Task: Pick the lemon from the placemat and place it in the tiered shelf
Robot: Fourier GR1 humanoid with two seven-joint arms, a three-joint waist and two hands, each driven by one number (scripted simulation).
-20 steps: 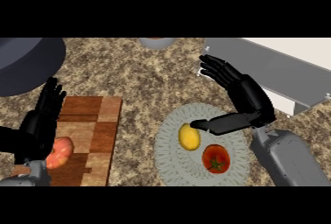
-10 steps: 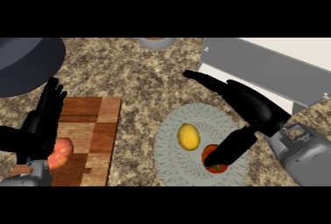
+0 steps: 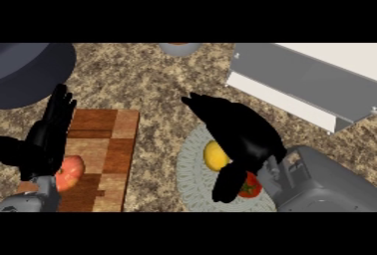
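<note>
Black left hand (image 3: 46,139) rests at the countertop's left edge, fingers straight, together and pointing to the far edge, holding nothing. It lies over the left border of a brown wooden cutting board (image 3: 110,144) and hides part of a round red-orange fruit (image 3: 72,172) that sits on the board near its left side. Beyond the hand, in the far left corner of the speckled brown stone countertop (image 3: 140,84), stands a large dark grey round pot (image 3: 29,74), only partly in view. At the middle of the far edge a small grey bowl (image 3: 180,48) is cut off by the view.

Just right of the board lies a round grey woven placemat (image 3: 193,187) near the front edge. On its middle sits the yellow lemon (image 3: 213,155), its right side hidden under the black right hand (image 3: 243,132). That hand hangs spread over the lemon, fingers stretched toward the far left and thumb (image 3: 227,187) pointing down to the front; it is not closed round the fruit, and whether it touches it cannot be told. A red tomato with a green stalk (image 3: 253,189) lies on the placemat just right of the thumb. The grey right forearm (image 3: 324,184) comes in from the front right corner. Toward the far right corner stands the grey metal tiered shelf (image 3: 309,79), well apart from the lemon.
</note>
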